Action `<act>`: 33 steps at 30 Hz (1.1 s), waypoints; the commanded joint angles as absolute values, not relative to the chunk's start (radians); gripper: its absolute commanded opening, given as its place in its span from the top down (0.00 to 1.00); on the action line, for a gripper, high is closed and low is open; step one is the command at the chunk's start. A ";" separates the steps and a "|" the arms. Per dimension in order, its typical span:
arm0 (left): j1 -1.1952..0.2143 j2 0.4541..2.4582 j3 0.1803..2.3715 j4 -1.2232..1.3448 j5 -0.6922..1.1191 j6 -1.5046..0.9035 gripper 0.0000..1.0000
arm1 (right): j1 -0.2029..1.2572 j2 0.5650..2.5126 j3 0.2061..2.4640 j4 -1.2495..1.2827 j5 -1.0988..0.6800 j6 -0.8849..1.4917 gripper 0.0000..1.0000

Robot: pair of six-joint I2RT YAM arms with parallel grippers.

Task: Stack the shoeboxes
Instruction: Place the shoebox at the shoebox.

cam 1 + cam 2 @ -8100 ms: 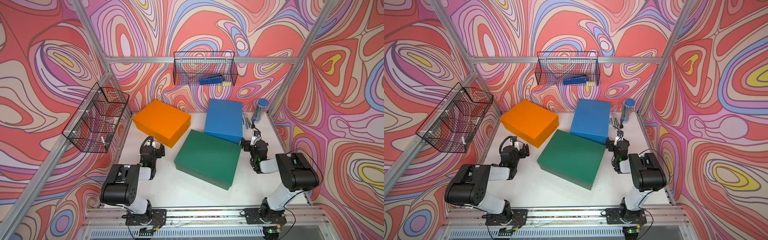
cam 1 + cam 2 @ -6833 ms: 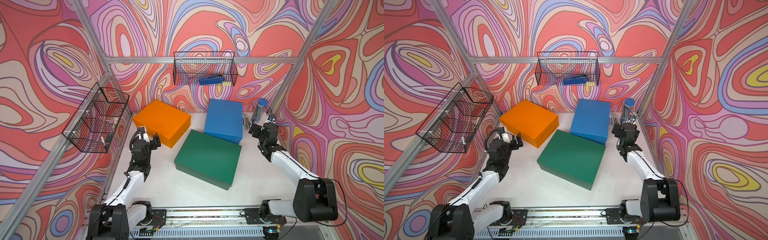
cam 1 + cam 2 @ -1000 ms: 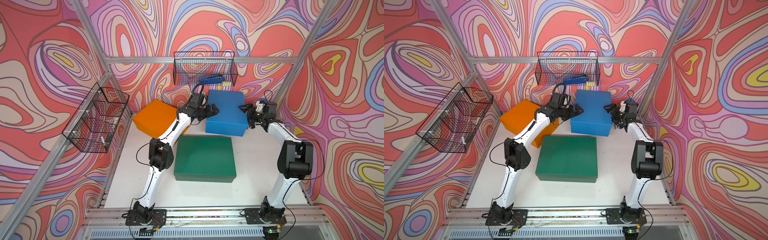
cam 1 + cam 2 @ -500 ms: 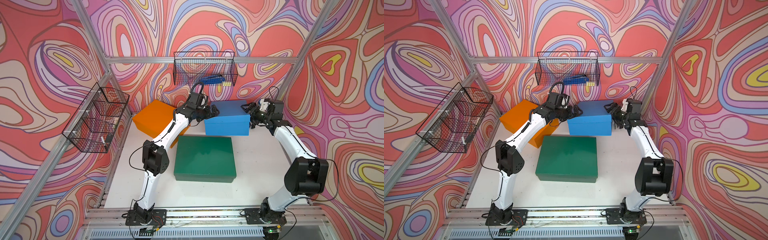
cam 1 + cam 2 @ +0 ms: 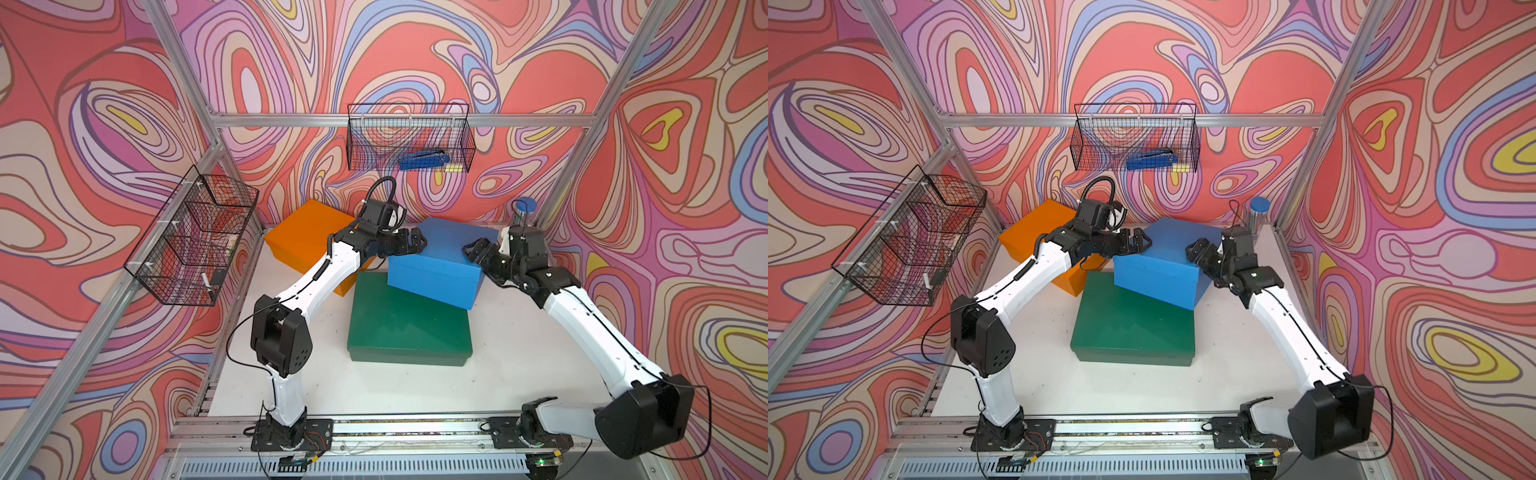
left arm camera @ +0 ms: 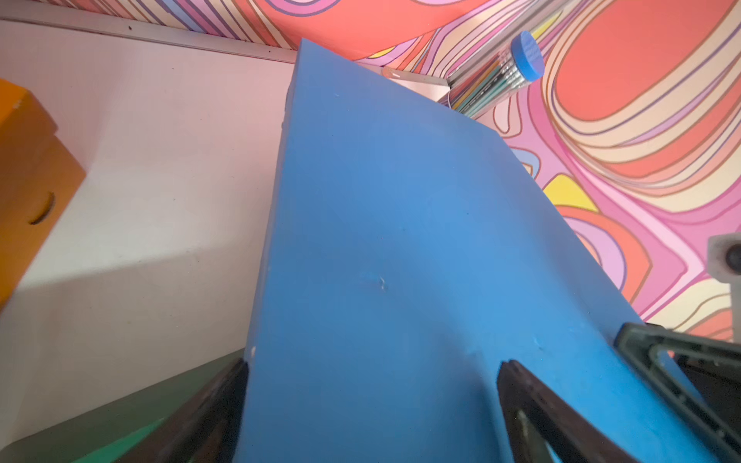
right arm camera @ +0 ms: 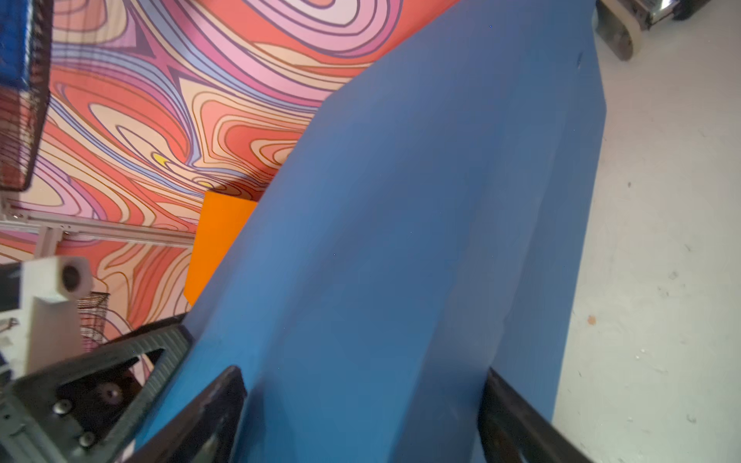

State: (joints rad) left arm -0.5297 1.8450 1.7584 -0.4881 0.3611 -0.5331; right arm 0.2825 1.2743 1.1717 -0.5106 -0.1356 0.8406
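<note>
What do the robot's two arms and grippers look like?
Both arms have smooth white link covers with chunky black joints. The left arm carries a thin black cable along its side and a black hose looping over its wrist. The right arm shows a black cable too. The left gripper and right gripper are black, with triangular open-frame fingers. The bases are bolted to a silver rail.

Blue shoebox [image 5: 440,262] no longer flat on the table at the rear: now lifted, tilted, its near lower edge over the rear of the dark green shoebox [image 5: 409,328]. Left gripper [image 5: 415,243] and right gripper [image 5: 473,251], earlier low near the front, now clamp its opposite ends. Green box since squared to the front rail.
</note>
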 commanded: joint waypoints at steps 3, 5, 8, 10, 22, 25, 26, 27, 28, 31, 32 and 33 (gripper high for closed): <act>-0.565 1.749 1.649 -0.365 0.497 -0.497 0.02 | 0.471 1.201 1.083 -0.469 -0.163 0.945 0.11; -0.539 1.736 1.613 -0.354 0.506 -0.511 0.02 | 0.507 1.178 1.054 -0.475 -0.115 0.968 0.11; -0.523 1.723 1.596 -0.364 0.496 -0.502 0.01 | 0.542 1.152 1.032 -0.487 -0.063 0.985 0.10; -0.520 1.715 1.599 -0.388 0.470 -0.482 0.01 | 0.550 1.151 1.032 -0.510 -0.051 0.982 0.09; -0.493 1.557 1.587 -0.623 0.270 -0.332 0.00 | 0.571 1.173 1.010 -0.495 -0.052 0.996 0.08; -0.492 1.519 1.536 -0.639 0.242 -0.309 0.00 | 0.587 1.175 0.997 -0.474 -0.049 1.011 0.08; -0.491 1.516 1.529 -0.658 0.237 -0.304 0.00 | 0.594 1.177 0.998 -0.474 -0.048 1.015 0.08; -0.491 1.512 1.523 -0.683 0.235 -0.299 0.00 | 0.604 1.180 1.001 -0.474 -0.042 1.017 0.09; -0.491 1.505 1.516 -0.697 0.233 -0.295 0.00 | 0.613 1.180 1.003 -0.476 -0.036 1.020 0.08; -0.492 1.447 1.465 -0.706 0.216 -0.293 0.00 | 0.643 1.173 1.011 -0.489 -0.002 1.031 0.08; -0.492 1.427 1.455 -0.717 0.205 -0.292 0.00 | 0.652 1.171 1.011 -0.489 0.011 1.037 0.08; -0.491 1.412 1.447 -0.734 0.195 -0.289 0.00 | 0.660 1.169 1.013 -0.488 0.017 1.037 0.08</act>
State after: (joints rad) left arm -0.4900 1.4635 1.4685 -0.6476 0.2344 -0.3149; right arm 0.6357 1.1690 1.0115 -0.4862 -0.0204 1.0195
